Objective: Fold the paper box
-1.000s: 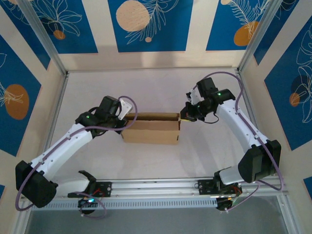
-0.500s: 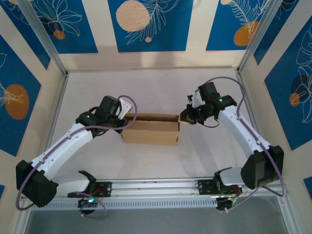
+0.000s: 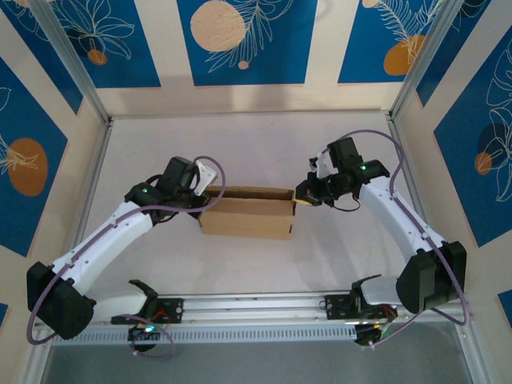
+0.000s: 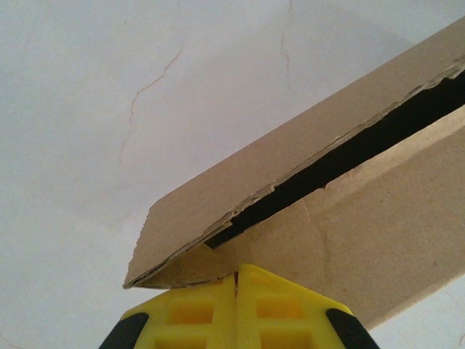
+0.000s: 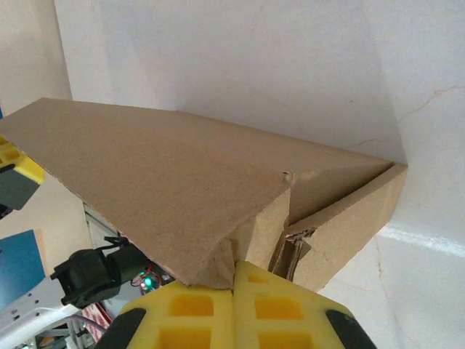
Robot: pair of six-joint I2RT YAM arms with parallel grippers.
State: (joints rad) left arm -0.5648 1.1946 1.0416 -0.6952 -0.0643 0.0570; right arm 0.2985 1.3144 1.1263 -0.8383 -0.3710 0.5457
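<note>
The paper box (image 3: 248,214) sits at the middle of the white table (image 3: 240,144), long side toward my bases, its top flap ajar along a dark slit. My left gripper (image 3: 206,194) is clenched at its left end and my right gripper (image 3: 302,194) at its right end. Whether either pinches cardboard I cannot tell. Fine cracks (image 4: 152,83) run through the tabletop. Blue panels (image 3: 240,36) with orange circles and white leaf outlines wall the cell between metal posts (image 3: 72,68).
</note>
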